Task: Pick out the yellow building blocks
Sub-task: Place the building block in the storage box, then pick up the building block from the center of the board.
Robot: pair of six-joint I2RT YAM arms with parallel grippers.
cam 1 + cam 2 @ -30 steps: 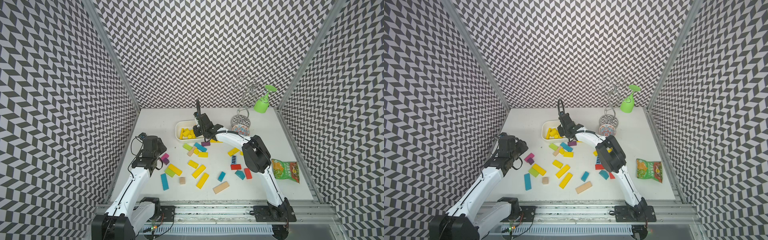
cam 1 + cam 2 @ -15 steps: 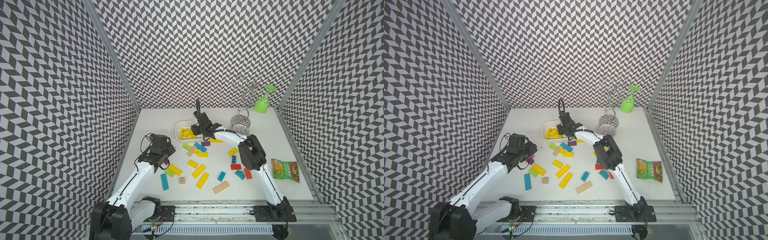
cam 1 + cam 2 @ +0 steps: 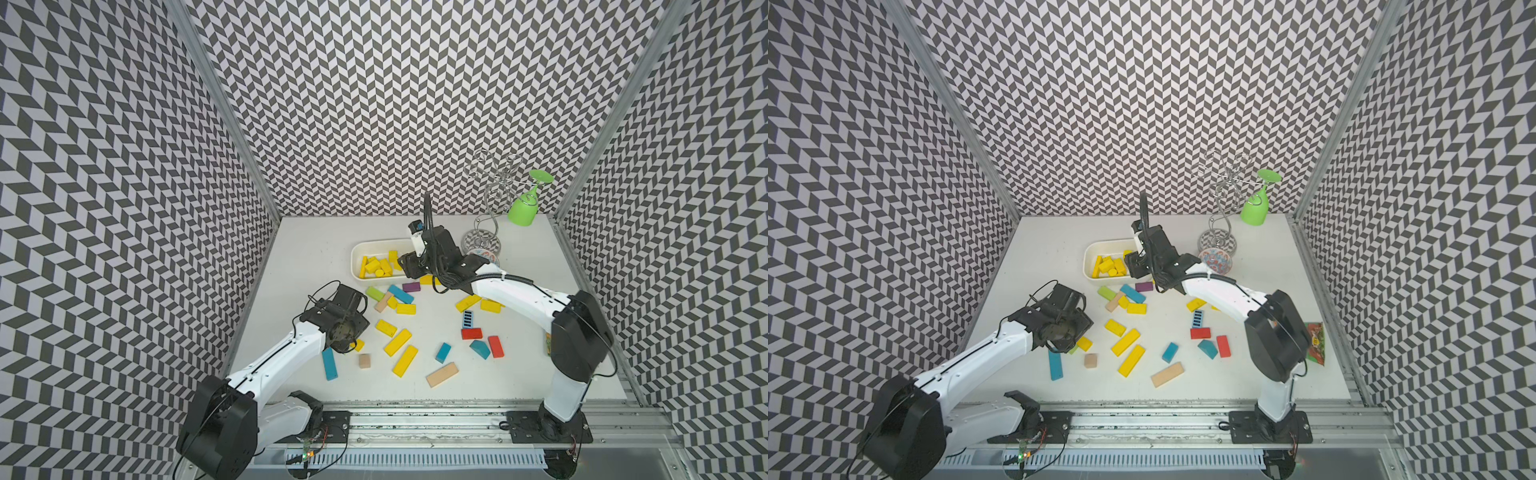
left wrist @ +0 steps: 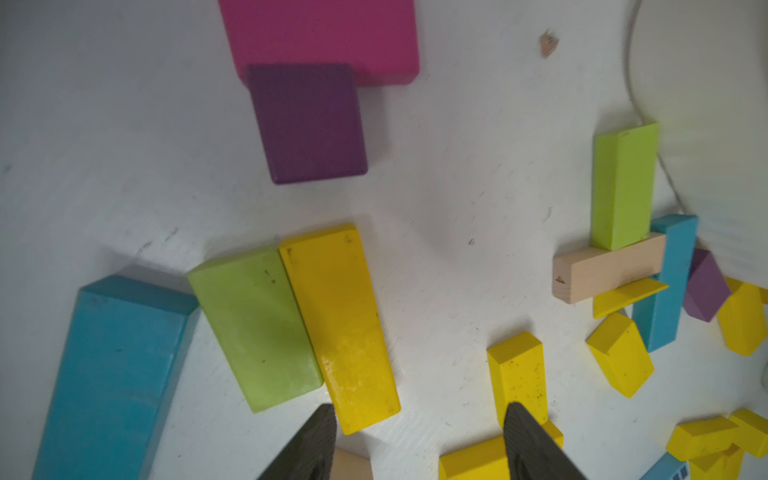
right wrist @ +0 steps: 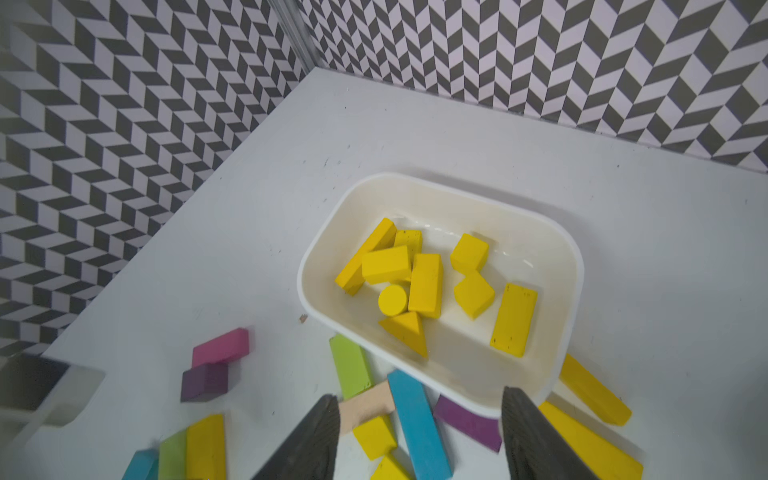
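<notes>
Several yellow building blocks (image 5: 424, 282) lie in the white tray (image 5: 573, 266), also seen in both top views (image 3: 376, 266) (image 3: 1111, 266). Other yellow blocks are scattered on the table: long bars (image 3: 397, 342) (image 3: 405, 360) and short bricks (image 3: 386, 328) (image 3: 406, 308) (image 3: 467, 302). My left gripper (image 4: 419, 405) is open low over the table with nothing in it. One finger is beside a yellow bar (image 4: 340, 324), the other in front of a yellow brick (image 4: 517, 370). My right gripper (image 5: 420, 392) is open and empty above the tray's near edge.
A lime-green block (image 4: 253, 324) touches the yellow bar. Magenta (image 4: 320, 37) and purple (image 4: 307, 124) blocks lie beyond it. Blue bar (image 3: 329, 363), pale wooden blocks (image 3: 441, 374), red blocks (image 3: 471, 333), snack bag (image 3: 1315, 343), patterned bowl (image 3: 1214, 259) and wire rack with green glass (image 3: 524, 208) sit around.
My left arm has swung from the table's left edge inward over the loose blocks. The right arm has stayed at the tray.
</notes>
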